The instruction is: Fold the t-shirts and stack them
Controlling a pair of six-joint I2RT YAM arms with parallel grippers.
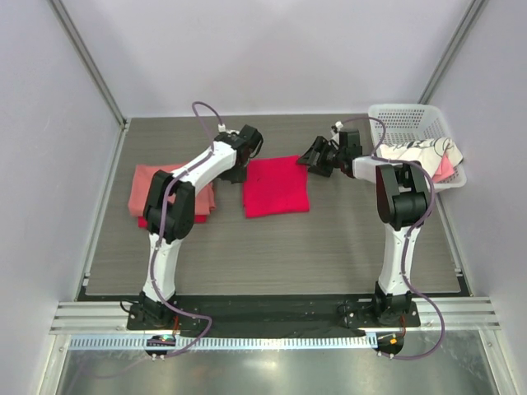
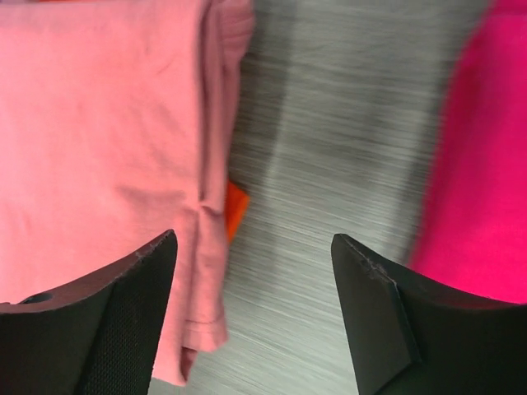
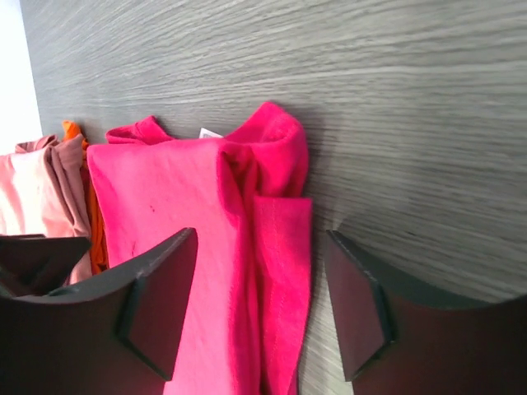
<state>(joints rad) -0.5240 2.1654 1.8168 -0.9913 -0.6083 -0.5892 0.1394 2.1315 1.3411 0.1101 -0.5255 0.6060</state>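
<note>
Crimson shirt (image 1: 277, 187): it lies folded into a flat rectangle in the middle of the table (image 1: 329, 247), and no gripper holds it. The right wrist view shows its layers at one edge and a small white label (image 3: 210, 132) near the collar.
Pink shirt (image 1: 148, 188): folded, on top of the pile at the left side of the table. It is near the crimson shirt but apart from it, with a strip of bare table between them.
Red shirt (image 2: 236, 207): it is under the pink shirt, and only an orange-red edge comes out.
White printed shirt (image 1: 416, 152): it lies unfolded in the basket (image 1: 403, 115) at the far right corner, partly over the rim.
Left gripper (image 2: 254, 243): the jaws are wide apart and empty, above the bare strip between the pile and the crimson shirt.
Right gripper (image 3: 262, 237): also wide and empty, low beside the far right corner of the crimson shirt.
Reason of placement: I judge that the crimson shirt is folded and ready to go on the pile. One gripper at each side suits a lift from both edges.
Hard to see: the left arm covers part of the pile in the top view. I cannot tell how many shirts are under the pink one. Some pink cloth shows under the white printed shirt, and I cannot tell what it is.
</note>
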